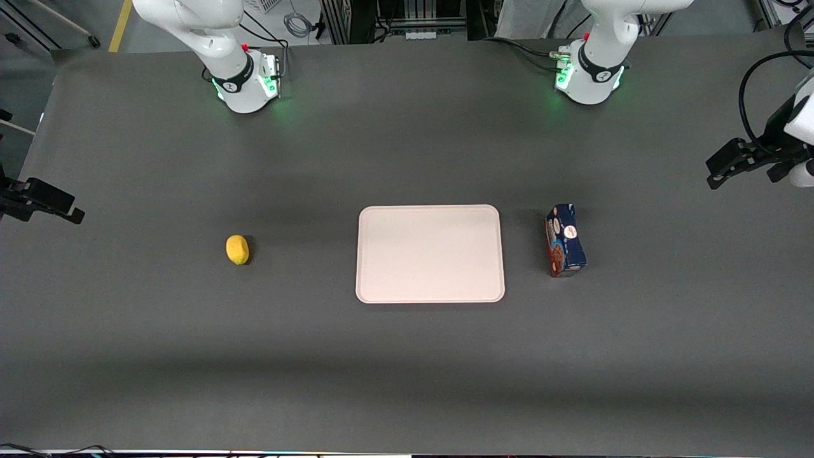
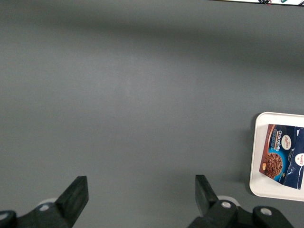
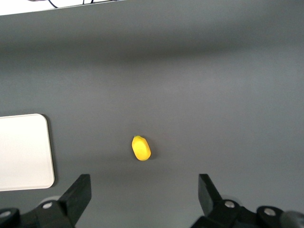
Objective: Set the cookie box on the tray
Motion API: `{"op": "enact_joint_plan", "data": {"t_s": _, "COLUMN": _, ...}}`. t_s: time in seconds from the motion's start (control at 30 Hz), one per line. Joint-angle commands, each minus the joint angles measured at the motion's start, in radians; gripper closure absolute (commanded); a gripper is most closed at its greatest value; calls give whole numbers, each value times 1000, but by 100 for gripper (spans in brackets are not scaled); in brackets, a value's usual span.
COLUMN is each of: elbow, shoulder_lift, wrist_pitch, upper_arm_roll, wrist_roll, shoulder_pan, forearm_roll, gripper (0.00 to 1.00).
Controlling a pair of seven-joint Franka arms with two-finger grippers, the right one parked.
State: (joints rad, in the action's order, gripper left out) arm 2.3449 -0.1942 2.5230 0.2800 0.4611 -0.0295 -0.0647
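Note:
The cookie box (image 1: pixel 565 240) is a small navy carton with a cookie picture. It stands on the dark table beside the tray (image 1: pixel 430 253), toward the working arm's end, not on it. The tray is pale pink, flat and bare. In the left wrist view the cookie box (image 2: pixel 284 156) shows inside the tray's outline (image 2: pixel 255 142). My gripper (image 1: pixel 731 170) hangs at the working arm's end of the table, well apart from the box. The gripper (image 2: pixel 141 183) is open, with only bare table between its black fingers (image 2: pixel 78 187).
A small yellow lemon-like object (image 1: pixel 237 249) lies on the table toward the parked arm's end, apart from the tray; the right wrist view shows it (image 3: pixel 141 147) too. Both arm bases (image 1: pixel 588 76) stand at the table's edge farthest from the front camera.

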Motion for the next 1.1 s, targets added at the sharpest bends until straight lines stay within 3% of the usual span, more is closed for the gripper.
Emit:
{"op": "enact_joint_plan", "data": {"t_s": 0.0, "elbow": -1, "shoulder_lift": -16, "wrist_pitch": 20, "upper_arm_roll": -1, "wrist_roll": 14, "shoulder_pan": 5, "forearm_roll": -30, "gripper": 0}}
{"op": "enact_joint_plan", "data": {"t_s": 0.17, "elbow": -4, "shoulder_lift": -28, "wrist_pitch": 33, "upper_arm_roll": -2, "wrist_roll": 14, "shoulder_pan": 7, "forearm_roll": -30, "gripper": 3}}
{"op": "enact_joint_plan", "data": {"t_s": 0.27, "elbow": -7, "shoulder_lift": -33, "wrist_pitch": 34, "upper_arm_roll": -2, "wrist_roll": 16, "shoulder_pan": 7, "forearm_roll": -32, "gripper": 14}}
{"op": "enact_joint_plan", "data": {"t_s": 0.5, "elbow": -7, "shoulder_lift": -33, "wrist_pitch": 34, "upper_arm_roll": -2, "wrist_roll": 16, "shoulder_pan": 7, "forearm_roll": -32, "gripper": 64}}
{"op": "enact_joint_plan", "data": {"t_s": 0.6, "elbow": -9, "shoulder_lift": -33, "wrist_pitch": 33, "upper_arm_roll": -2, "wrist_roll": 16, "shoulder_pan": 5, "forearm_roll": -32, "gripper": 79}}
{"op": "enact_joint_plan", "data": {"t_s": 0.8, "elbow": -15, "shoulder_lift": -31, "wrist_pitch": 23, "upper_arm_roll": -1, "wrist_roll": 25, "shoulder_pan": 5, "forearm_roll": -30, "gripper": 86}}
{"op": "enact_joint_plan", "data": {"t_s": 1.07, "elbow": -78, "shoulder_lift": -4, "wrist_pitch": -70, "upper_arm_roll": 1, "wrist_roll": 33, "shoulder_pan": 3, "forearm_roll": -30, "gripper": 87}}
